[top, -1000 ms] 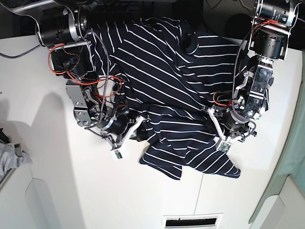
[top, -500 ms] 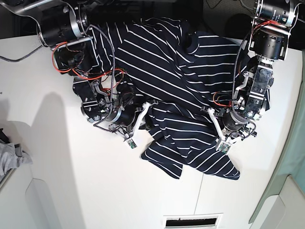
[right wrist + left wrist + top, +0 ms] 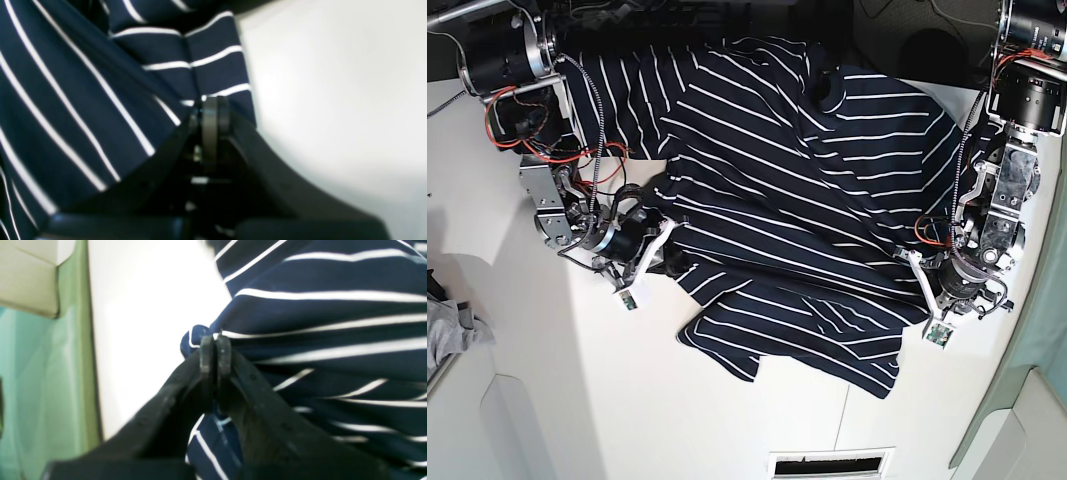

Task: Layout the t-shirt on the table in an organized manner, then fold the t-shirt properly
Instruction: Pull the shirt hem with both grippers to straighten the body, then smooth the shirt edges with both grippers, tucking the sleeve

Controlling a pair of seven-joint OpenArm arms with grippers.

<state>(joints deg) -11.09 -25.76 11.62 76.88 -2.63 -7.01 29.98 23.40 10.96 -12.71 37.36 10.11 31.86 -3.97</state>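
The dark navy white-striped cloth t-shirt point(image 3: 797, 200) lies rumpled across the large white flat table point(image 3: 577, 400). The left gripper point(image 3: 215, 351), its arm reaching low along the table's edge, pinches one edge of the shirt between closed jaws. The right gripper point(image 3: 213, 113), arm bent low at the opposite side, clamps the other edge.

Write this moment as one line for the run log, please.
phase: spreading | left pincer: shut on shirt edge | right pincer: shut on shirt edge | shirt: stretched between arms, crumpled, not flat | table: under shirt

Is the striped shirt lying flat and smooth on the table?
No. In the base view the t-shirt is rumpled on the table, with its lower part folded over in overlapping layers.
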